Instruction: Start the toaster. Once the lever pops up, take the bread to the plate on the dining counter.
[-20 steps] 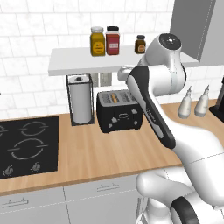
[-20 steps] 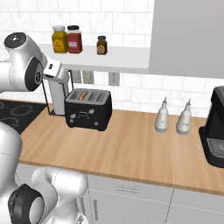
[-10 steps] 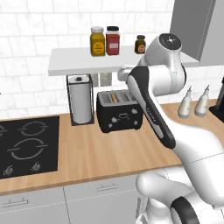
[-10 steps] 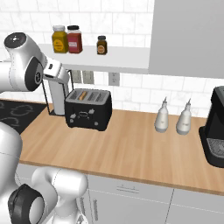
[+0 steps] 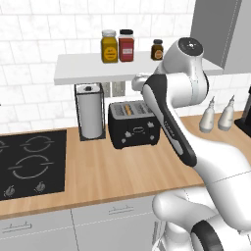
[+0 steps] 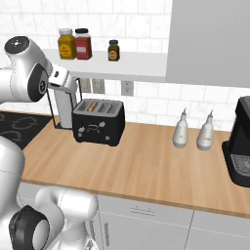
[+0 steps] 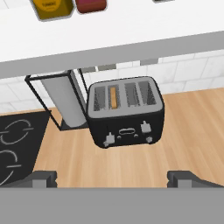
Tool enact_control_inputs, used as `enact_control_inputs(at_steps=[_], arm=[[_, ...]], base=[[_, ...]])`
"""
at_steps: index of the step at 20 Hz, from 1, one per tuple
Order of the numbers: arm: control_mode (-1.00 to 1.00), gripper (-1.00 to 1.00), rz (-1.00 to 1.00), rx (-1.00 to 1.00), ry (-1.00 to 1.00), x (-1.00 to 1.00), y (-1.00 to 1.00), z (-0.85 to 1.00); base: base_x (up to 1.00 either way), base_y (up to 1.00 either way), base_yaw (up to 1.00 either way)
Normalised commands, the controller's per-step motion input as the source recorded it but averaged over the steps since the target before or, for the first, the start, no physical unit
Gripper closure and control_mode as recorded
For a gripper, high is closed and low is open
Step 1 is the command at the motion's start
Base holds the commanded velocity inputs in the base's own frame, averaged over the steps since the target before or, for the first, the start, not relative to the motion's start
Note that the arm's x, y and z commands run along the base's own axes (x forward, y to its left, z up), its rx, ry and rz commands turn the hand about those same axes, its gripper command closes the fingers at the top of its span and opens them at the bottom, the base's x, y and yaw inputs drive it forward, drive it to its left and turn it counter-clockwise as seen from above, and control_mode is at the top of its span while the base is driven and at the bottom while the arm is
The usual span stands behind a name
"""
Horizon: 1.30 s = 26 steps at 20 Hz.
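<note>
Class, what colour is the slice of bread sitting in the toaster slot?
Tan-golden; the bread stands out against the black toaster, best in the hand view.

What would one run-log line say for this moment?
gripper: open, empty, apart from toaster | bread: in second slot from left | start lever: already pressed

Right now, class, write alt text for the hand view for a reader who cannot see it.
A black toaster sits on a wood worktop, a tan slice of bread in its second slot. The open claw hangs above, apart from it.
</note>
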Motion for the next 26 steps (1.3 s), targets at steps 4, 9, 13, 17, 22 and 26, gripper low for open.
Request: enact_control_inputs(at_steps=[4,9,13,17,22,26], arm=[[-1.0,-1.0,0.0,0.0,0.0,0.0,0.0,0.0],[-1.0,-1.0,0.0,0.0,0.0,0.0,0.0,0.0],[-1.0,-1.0,0.0,0.0,0.0,0.0,0.0,0.0],[-1.0,-1.0,0.0,0.0,0.0,0.0,0.0,0.0],[-1.0,-1.0,0.0,0.0,0.0,0.0,0.0,0.0],[-1.0,-1.0,0.0,0.0,0.0,0.0,0.0,0.0]], base=[[0.0,0.0,0.0],[0.0,0.0,0.0],[0.0,0.0,0.0],[0.0,0.0,0.0],[0.0,0.0,0.0],[0.0,0.0,0.0]])
